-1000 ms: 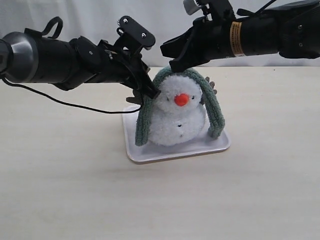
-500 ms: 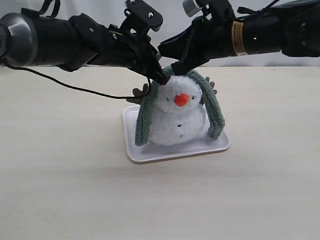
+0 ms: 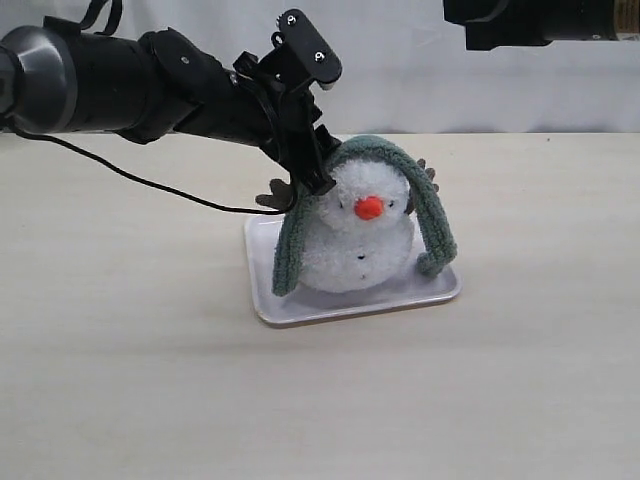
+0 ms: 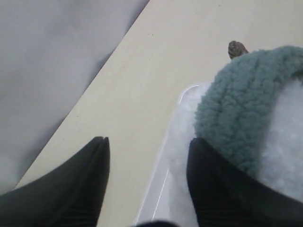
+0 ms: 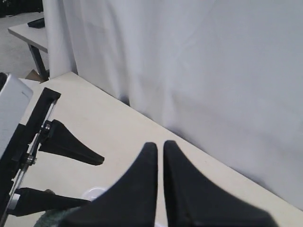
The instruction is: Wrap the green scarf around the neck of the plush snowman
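On the white tray (image 3: 290,308), the green scarf (image 3: 292,245) drapes over the plush snowman (image 3: 355,255), its ends hanging either side. My left fingers (image 4: 75,189) are apart beside one strand, my right fingers (image 5: 142,189) together, up high. Best to pinch low, then sweep across the neck (image 3: 362,228).

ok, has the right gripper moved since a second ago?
Yes. The right gripper has lifted up and rightward, away from the head of the plush snowman; the exterior view shows only its arm at the top edge, well above the white tray.
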Robot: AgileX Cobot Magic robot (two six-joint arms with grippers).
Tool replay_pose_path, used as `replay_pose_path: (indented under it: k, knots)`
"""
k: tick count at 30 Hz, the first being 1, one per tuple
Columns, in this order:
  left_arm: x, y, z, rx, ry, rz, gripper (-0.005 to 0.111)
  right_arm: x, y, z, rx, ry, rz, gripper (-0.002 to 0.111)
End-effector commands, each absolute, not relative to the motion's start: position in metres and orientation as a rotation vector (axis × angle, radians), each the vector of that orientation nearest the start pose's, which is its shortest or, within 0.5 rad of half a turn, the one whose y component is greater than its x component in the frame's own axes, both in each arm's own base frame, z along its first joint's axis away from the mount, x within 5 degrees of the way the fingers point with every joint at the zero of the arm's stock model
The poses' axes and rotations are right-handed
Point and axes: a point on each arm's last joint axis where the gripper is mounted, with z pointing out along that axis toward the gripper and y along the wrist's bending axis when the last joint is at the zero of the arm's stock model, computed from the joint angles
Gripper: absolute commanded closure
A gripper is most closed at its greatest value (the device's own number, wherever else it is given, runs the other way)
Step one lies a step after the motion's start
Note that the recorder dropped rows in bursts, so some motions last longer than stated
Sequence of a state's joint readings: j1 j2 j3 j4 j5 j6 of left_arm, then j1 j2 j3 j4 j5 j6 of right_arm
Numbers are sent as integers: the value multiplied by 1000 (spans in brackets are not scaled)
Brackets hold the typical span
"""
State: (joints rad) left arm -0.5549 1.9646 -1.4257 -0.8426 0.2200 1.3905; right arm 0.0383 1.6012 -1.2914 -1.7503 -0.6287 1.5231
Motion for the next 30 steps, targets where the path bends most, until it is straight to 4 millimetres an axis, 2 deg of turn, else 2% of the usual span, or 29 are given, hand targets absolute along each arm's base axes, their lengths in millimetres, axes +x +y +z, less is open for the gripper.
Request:
replay_pose_path:
  k: [1, 6, 9, 15, 17, 18, 25, 28, 30]
  knots:
    - [380, -250, 244, 1163, 1743, -128, 57, 362, 67, 349, -685, 1735, 441, 104]
    - [370, -248, 267, 1159, 1711, -167, 57, 362, 66, 349, -693, 1730, 428, 104]
    - [354, -256, 254, 1419, 1698, -297, 57, 362, 66, 349, -699, 1727, 422, 104]
    - [371, -257, 223, 1377, 1741, -205, 57, 362, 66, 349, -698, 1728, 424, 104]
    - [371, -258, 221, 1382, 1745, -210, 63, 362, 66, 349, -699, 1727, 422, 104]
    - [370, -258, 222, 1390, 1745, -220, 70, 362, 66, 349, -699, 1727, 422, 104]
    - [363, -256, 242, 1396, 1705, -232, 99, 362, 66, 349, -699, 1727, 422, 104]
    - [364, -253, 250, 1367, 1688, -205, 107, 362, 66, 349, -699, 1727, 422, 104]
    - [365, -253, 252, 1353, 1683, -192, 107, 362, 66, 349, -699, 1727, 422, 104]
